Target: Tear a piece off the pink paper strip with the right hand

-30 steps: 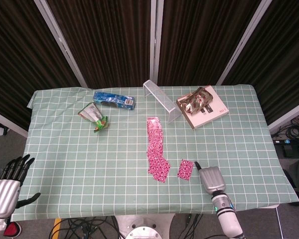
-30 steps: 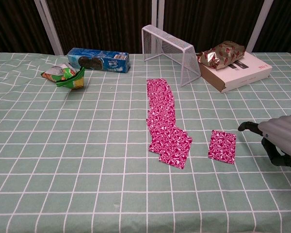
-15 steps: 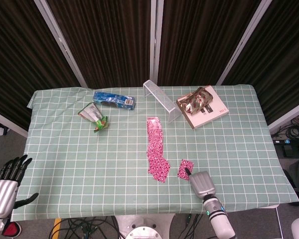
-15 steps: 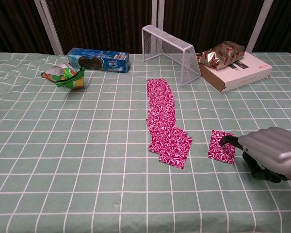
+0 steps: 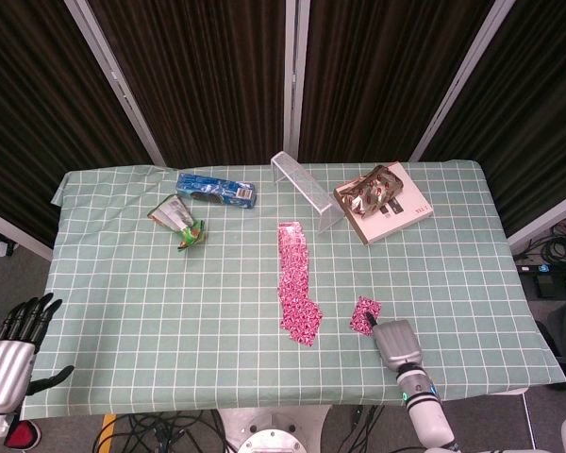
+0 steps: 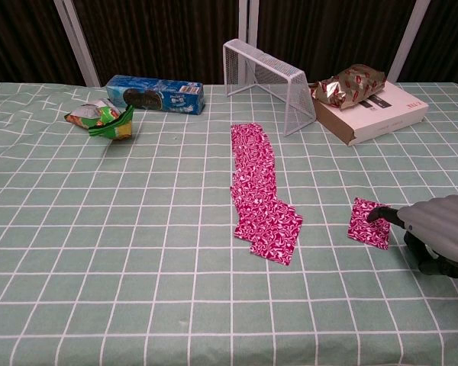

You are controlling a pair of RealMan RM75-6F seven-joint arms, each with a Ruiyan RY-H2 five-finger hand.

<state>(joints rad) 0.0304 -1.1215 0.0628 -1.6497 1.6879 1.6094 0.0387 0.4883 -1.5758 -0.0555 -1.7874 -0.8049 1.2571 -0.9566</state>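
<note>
My right hand [image 6: 440, 240] is cut off at the frame edge in the chest view, so I only get the silver back of it, one dark fingertip [image 6: 375, 214] stretched out onto the torn pink piece [image 6: 369, 223], and the rest curled under. Whether that fingertip is actually pressing down or just hovering over the edge, I honestly can't tell. From the head view the same hand [image 5: 395, 341] sits right at the near corner of the piece [image 5: 364, 315], and there the fingers are mostly hidden under the shell.

The pink paper strip [image 5: 295, 283] lies mid-table, long axis running from the far side toward me, far end pointing at the wire rack [image 5: 307, 190], near end flaring into overlapping squares. The torn piece lies apart from it, to the right, turned a bit diagonal.

My left hand [image 5: 11, 351] only shows in the head view, off the table's corner, fingers spread and holding nothing.
</note>
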